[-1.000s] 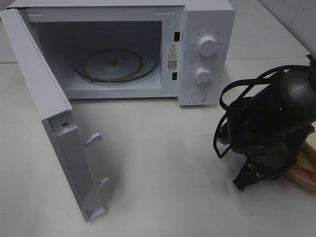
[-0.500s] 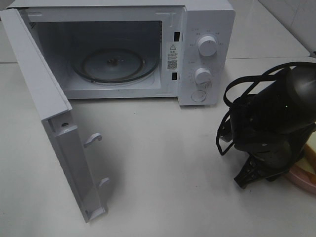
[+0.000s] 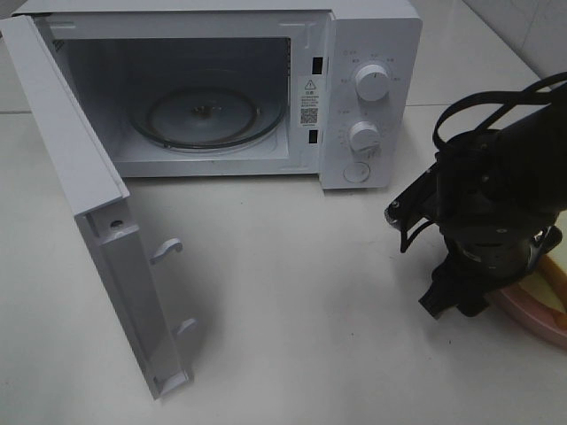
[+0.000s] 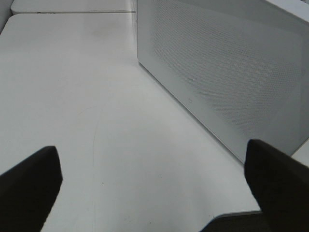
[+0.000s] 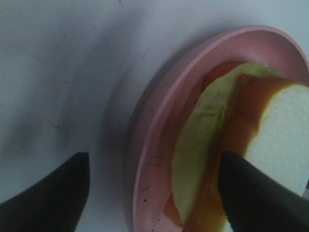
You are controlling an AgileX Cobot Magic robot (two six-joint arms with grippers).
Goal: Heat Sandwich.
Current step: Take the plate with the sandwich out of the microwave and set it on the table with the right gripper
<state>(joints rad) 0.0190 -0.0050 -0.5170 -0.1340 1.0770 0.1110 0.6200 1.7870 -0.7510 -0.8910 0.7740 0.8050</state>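
Observation:
The sandwich, white bread with orange-brown crust and pale green filling, lies on a round pink plate. In the exterior view only a sliver of the sandwich and the plate's rim show at the right edge, under my right arm. My right gripper is open just above the plate, one finger outside the rim and one over the sandwich. It also shows in the exterior view. My left gripper is open and empty above the table, beside the microwave's perforated wall.
The white microwave stands at the back. Its door is swung wide open to the left and juts toward the front. The glass turntable inside is bare. Two knobs are on its right panel.
My right arm has shifted right and turned, bringing its gripper up a little. The microwave and its door have not moved.

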